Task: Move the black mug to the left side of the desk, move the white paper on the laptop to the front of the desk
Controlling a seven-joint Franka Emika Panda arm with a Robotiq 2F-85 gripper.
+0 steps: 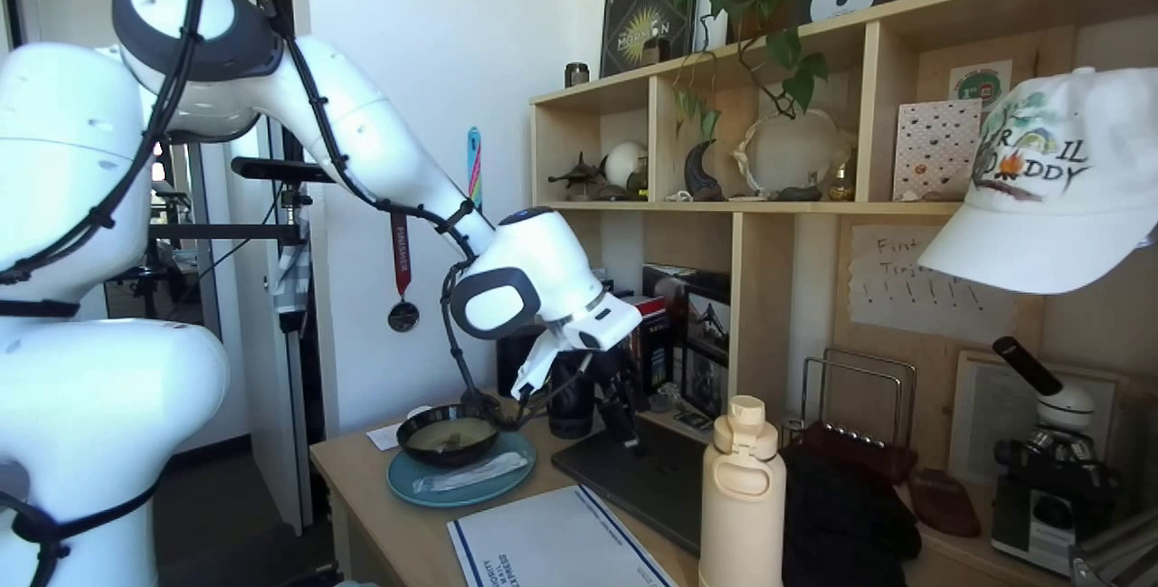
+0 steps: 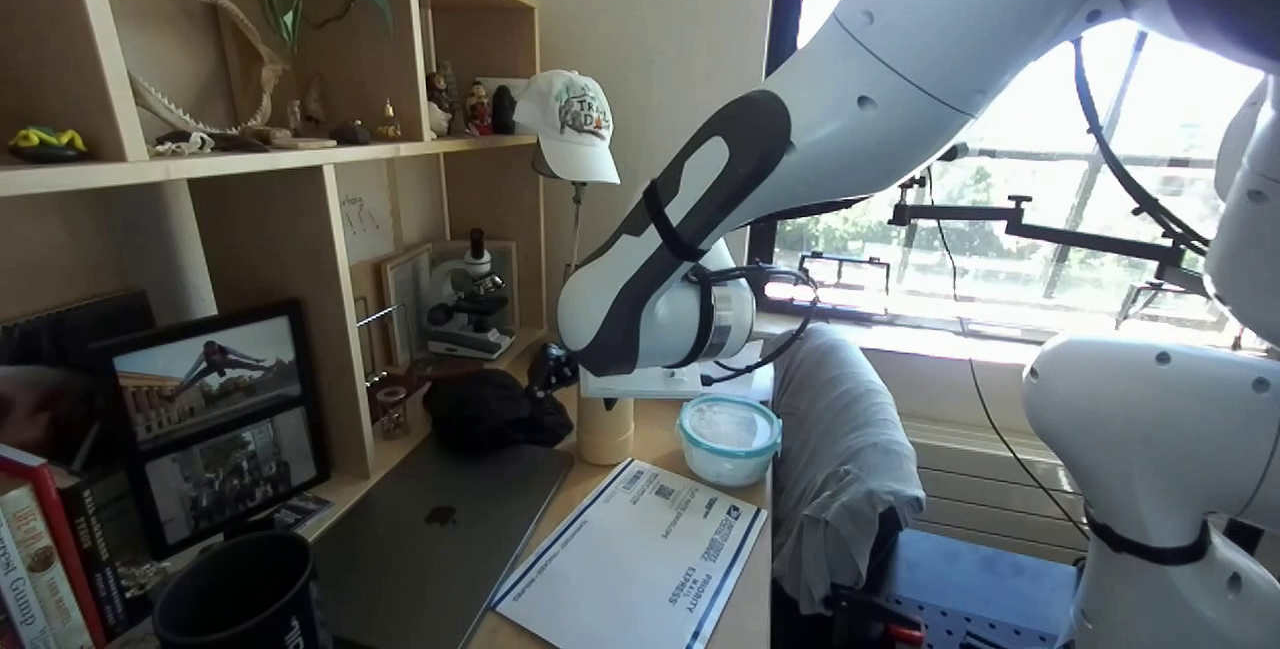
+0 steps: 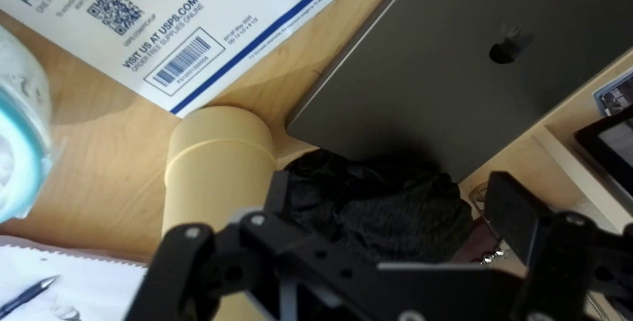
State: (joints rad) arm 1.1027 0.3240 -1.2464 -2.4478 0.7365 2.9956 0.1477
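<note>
While the fingers (image 3: 514, 217) stood wide apart with the gap between them free, the wrist view showed the cloth (image 3: 381, 207) beyond that gap; whether they touched it I could not tell. In an exterior view the bottle (image 1: 744, 515) stood upright with its cap in sight; the wrist view put it just beside the fingers, partly hidden behind them.

In an exterior view one looked down into the mug (image 2: 240, 599), cut off by the lower edge; in both exterior views it was upright on the table (image 3: 109, 162), well apart from the fingers, just past the end of the laptop (image 3: 420, 88) farthest from them. All three views had the paper (image 2: 630, 559) flat on the table near the laptop, past the bottle's base from the fingers, its barcode clearest in the wrist view.

The wrist view alone showed the pen (image 3: 24, 295), lying on a sheet (image 3: 94, 286). In an exterior view the plate (image 1: 461, 497) carried the bowl (image 1: 439, 459), well apart from the fingers. The tub (image 2: 730, 439), across the bottle from them, appeared in an exterior view and the wrist view.
</note>
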